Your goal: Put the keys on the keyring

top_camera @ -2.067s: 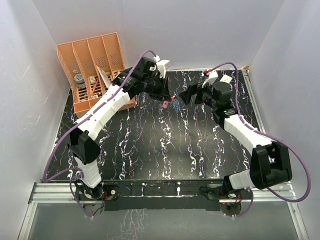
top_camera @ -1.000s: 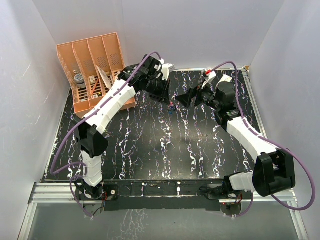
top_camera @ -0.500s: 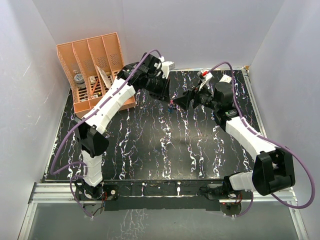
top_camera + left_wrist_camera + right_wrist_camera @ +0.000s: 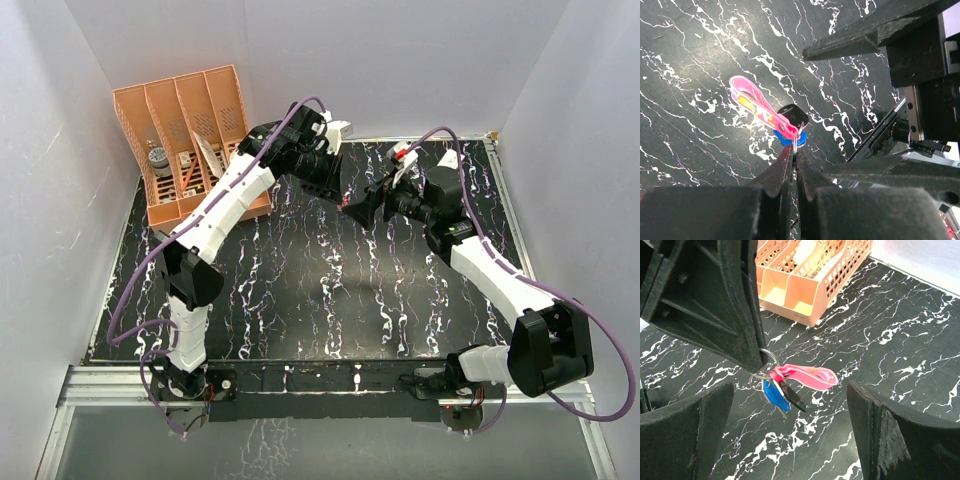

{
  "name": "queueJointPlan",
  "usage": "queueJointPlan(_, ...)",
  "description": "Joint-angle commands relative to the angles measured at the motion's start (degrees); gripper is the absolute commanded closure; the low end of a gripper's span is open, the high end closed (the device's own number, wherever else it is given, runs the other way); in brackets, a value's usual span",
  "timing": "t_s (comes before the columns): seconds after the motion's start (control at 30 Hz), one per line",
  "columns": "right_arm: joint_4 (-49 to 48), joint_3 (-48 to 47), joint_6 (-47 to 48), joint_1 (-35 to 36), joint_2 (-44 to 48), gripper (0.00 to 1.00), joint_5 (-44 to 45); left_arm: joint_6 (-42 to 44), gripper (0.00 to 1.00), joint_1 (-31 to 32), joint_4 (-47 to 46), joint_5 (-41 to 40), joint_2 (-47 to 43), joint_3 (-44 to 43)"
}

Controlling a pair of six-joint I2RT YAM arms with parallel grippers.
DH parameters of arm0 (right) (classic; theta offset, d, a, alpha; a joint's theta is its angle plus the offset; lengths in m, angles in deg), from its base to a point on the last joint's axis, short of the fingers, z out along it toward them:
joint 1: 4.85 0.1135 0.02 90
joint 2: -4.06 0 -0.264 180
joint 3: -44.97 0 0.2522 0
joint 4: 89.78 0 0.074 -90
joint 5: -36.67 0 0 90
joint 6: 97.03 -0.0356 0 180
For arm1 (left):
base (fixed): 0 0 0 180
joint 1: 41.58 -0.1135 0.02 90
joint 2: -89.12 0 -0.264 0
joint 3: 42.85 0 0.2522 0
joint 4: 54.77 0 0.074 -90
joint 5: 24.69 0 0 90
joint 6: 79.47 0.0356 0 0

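A: Look at the left gripper (image 4: 794, 156) first. Pinched tight on the wire ring (image 4: 796, 141) of the keyring (image 4: 756, 106), above the black marbled table (image 4: 300, 290).

B: Agreed. Held clear of the tabletop, toward the far side, to the right of the orange organizer (image 4: 190, 140). And the keys (image 4: 791, 114)?

A: Hanging right under those shut jaws, as a bunch of blue key (image 4: 774, 394) and black key (image 4: 792, 399), touching each other, beside the pink strap (image 4: 810, 374) jutting out sideways.

B: Threaded on the ring, or merely pressed against it?

A: Hard to tell from here. Too small and too crowded at the tip.

B: Now for the right gripper (image 4: 366, 207).

A: Spread wide, gripping nothing. With one finger (image 4: 685, 435) on each side of the dangling bunch, touching neither keys nor strap. Facing the left gripper tip to tip, just beside it.

B: Noted.
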Motion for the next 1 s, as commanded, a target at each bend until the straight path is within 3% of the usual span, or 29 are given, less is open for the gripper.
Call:
queueJointPlan(0.0,-0.87,0.03,2.62,2.27,0.11,0.05,1.97,-0.97,1.0,0.18,1.22,0.74,-1.07,-2.05)
queueJointPlan(0.5,-5.68,0.42,0.27,5.27,-4.35,0.05,9.55,-1.78,1.0,0.31,0.62,1.86,-3.12,-0.01)
queueJointPlan(0.97,-5.1,-0.52,0.47,1.46,-6.73,0.05,12.55,-2.06,1.0,0.45,2.73,1.32,-5.3,1.66)
